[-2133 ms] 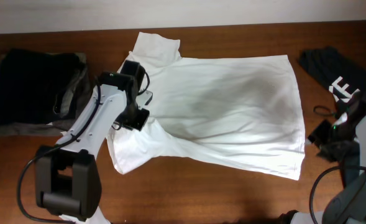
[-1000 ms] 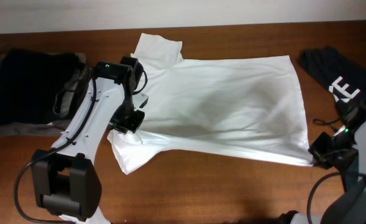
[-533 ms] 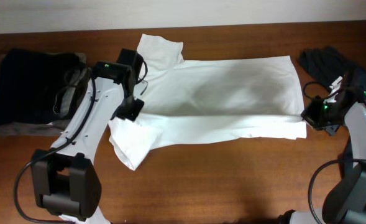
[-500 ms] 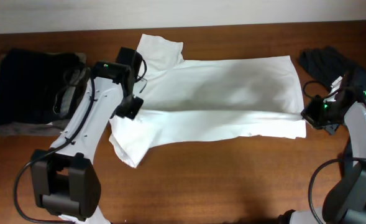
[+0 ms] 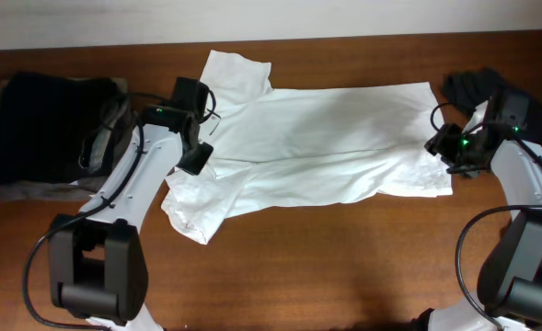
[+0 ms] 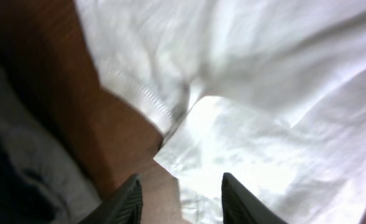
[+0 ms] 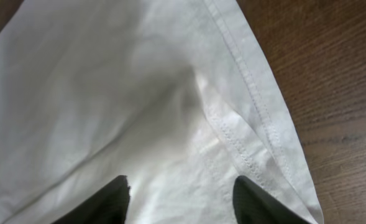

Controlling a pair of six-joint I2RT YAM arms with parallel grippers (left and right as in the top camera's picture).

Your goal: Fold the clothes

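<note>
The white T-shirt lies across the table, its front edge folded back over the body, with one sleeve at the far left and a crumpled sleeve at the front left. Its chest logo is hidden. My left gripper hovers over the shirt's left side near the sleeve. In the left wrist view it is open and empty above the cloth. My right gripper is over the shirt's right hem. In the right wrist view it is open above the stitched hem.
A stack of folded black and grey garments sits at the far left, and its grey edge shows in the left wrist view. A black shirt lies at the far right, partly under my right arm. Bare wooden table runs along the front.
Both grippers carried the shirt's front edge up and over the body, then let go. The shirt is now a narrower band, and the right gripper has moved up and left.
</note>
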